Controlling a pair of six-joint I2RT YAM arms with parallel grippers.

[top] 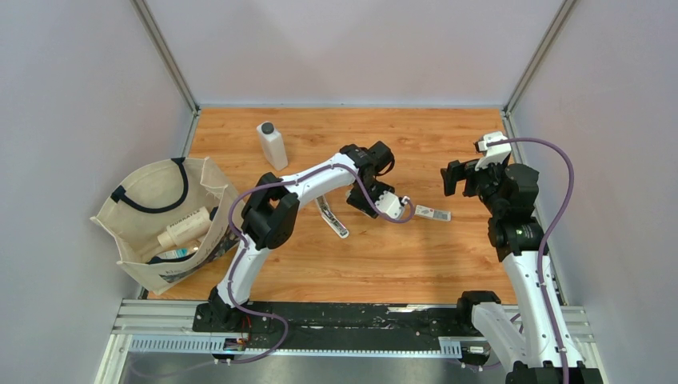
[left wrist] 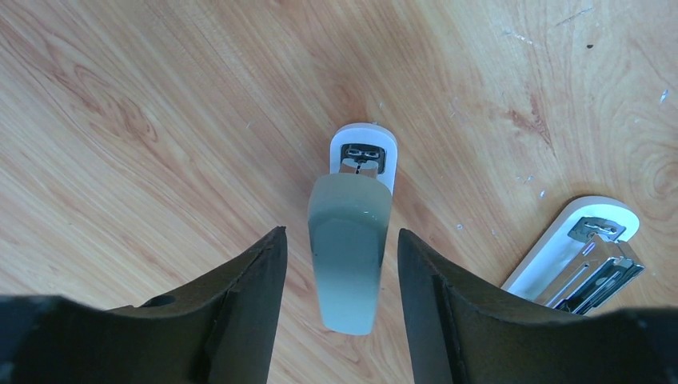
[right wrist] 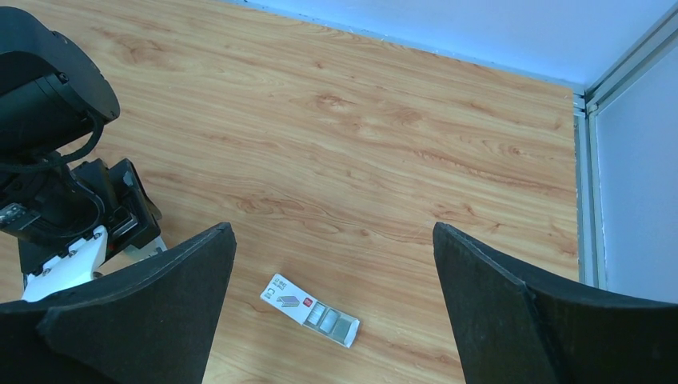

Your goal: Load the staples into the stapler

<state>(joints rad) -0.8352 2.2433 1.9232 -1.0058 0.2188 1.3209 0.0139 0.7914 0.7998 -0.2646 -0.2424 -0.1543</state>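
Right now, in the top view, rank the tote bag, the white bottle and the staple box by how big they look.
Largest to smallest:
1. tote bag
2. white bottle
3. staple box

Nothing here can properly be read from where I stand. The small white rectangular staple box point(right wrist: 308, 309) lying on the wooden tabletop point(right wrist: 360, 144) carries print on its closed end: a few dark grey characters with a little red square mark beside them, all too small to make out as letters or numbers. Over in the cream canvas tote bag point(top: 136, 266) at the left, a pale plastic tube point(top: 185, 227) shows a line of dark lettering along its side. A white container with a teal label point(top: 177, 253) lies just beside it. Both are blurred beyond reading.
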